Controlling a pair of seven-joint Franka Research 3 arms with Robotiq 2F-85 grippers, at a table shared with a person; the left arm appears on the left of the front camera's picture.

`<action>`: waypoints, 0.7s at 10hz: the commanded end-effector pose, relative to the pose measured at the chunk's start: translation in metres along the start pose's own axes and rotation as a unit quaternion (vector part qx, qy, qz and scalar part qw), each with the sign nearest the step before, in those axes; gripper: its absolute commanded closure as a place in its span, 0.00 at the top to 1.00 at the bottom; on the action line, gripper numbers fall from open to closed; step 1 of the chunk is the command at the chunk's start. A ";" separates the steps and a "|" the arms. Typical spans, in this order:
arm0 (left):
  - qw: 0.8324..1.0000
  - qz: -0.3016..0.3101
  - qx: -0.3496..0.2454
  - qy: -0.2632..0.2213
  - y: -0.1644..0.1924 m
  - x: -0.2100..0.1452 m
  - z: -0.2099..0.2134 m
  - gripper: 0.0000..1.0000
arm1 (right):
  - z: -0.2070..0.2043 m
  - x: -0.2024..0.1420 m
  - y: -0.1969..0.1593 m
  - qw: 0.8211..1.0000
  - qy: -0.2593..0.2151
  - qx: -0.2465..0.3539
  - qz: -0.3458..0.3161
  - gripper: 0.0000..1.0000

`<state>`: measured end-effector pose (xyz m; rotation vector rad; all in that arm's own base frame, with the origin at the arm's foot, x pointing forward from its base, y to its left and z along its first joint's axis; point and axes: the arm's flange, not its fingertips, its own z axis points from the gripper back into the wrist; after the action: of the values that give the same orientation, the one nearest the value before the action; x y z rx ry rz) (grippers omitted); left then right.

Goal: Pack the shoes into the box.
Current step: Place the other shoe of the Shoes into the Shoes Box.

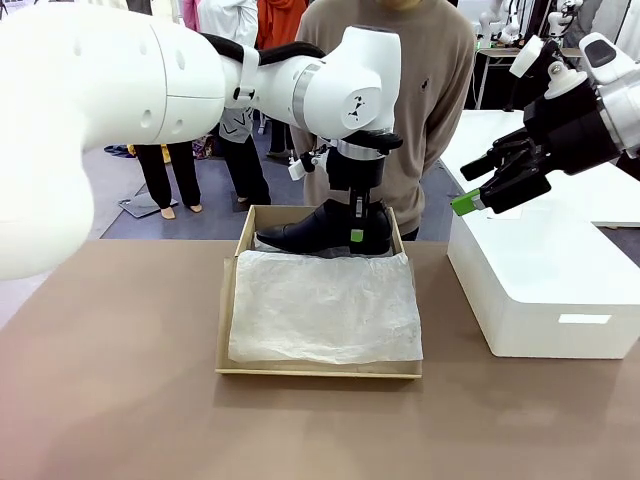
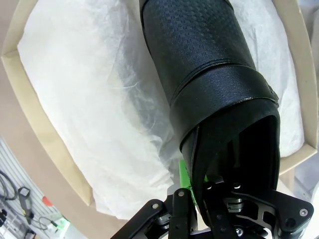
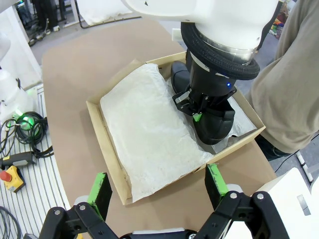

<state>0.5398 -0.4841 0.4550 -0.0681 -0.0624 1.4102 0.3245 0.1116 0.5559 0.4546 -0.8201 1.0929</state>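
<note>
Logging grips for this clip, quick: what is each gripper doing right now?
Left gripper: shut on the glossy black leather shoe.
Right gripper: open, holding nothing.

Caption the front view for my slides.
Left gripper holds a black shoe at the far end of the tissue-lined box; right gripper hovers open beside the white box.

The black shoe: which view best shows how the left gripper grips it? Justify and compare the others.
Left wrist view: the left gripper is shut on the shoe at its heel opening, close up. Front view shows the shoe's side profile in the box. Right wrist view shows it from above, partly hidden by the left arm.
</note>
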 end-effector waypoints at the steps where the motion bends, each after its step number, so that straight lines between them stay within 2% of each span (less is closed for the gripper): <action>1: 0.999 0.030 -0.004 -0.016 0.003 0.001 0.002 0.00 | -0.002 0.000 -0.003 1.000 -0.012 0.007 0.010 1.00; 7: 0.999 0.033 0.000 -0.017 0.003 0.003 -0.013 0.00 | -0.002 0.000 -0.003 1.000 -0.012 0.007 0.010 1.00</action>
<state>0.5415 -0.4830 0.4395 -0.0498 -0.0604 1.4186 0.3245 0.1116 0.5559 0.4546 -0.8201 1.0929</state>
